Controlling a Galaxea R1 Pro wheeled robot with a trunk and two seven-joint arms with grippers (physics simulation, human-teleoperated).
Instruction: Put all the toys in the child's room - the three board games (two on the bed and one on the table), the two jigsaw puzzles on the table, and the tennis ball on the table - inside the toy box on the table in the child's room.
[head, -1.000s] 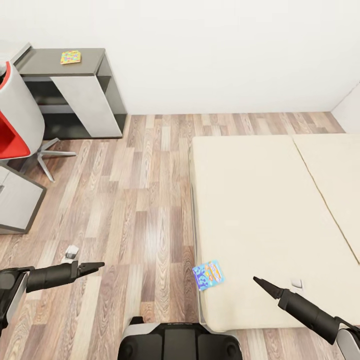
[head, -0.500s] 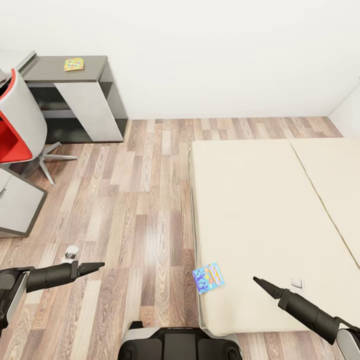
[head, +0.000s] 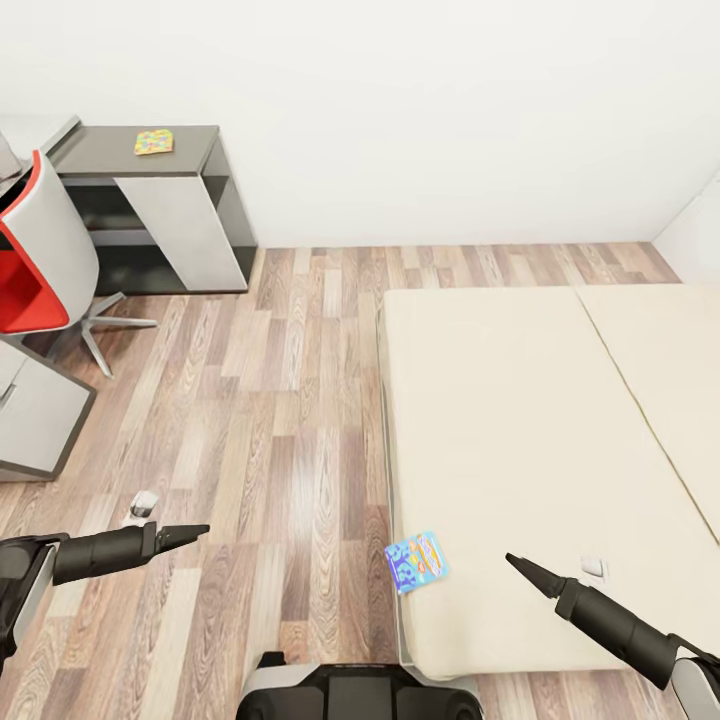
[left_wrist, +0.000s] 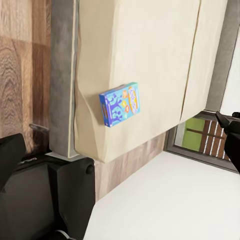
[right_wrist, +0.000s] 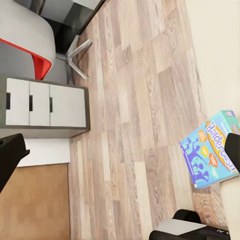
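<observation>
Here, blue board game (head: 416, 561) on bed (head: 520, 450) corner, puzzle (head: 153, 142) on side unit (head: 100, 152)

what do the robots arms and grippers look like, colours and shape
In the head view both arms are matte black, rounded cylinders that narrow toward the end. The left gripper and right gripper each taper to a slim, dark pointed tip. A light grey-white casing shows where each arm meets the picture's edge. A small pale grey block sits just beyond each forearm. No cables or markings are visible.
</observation>
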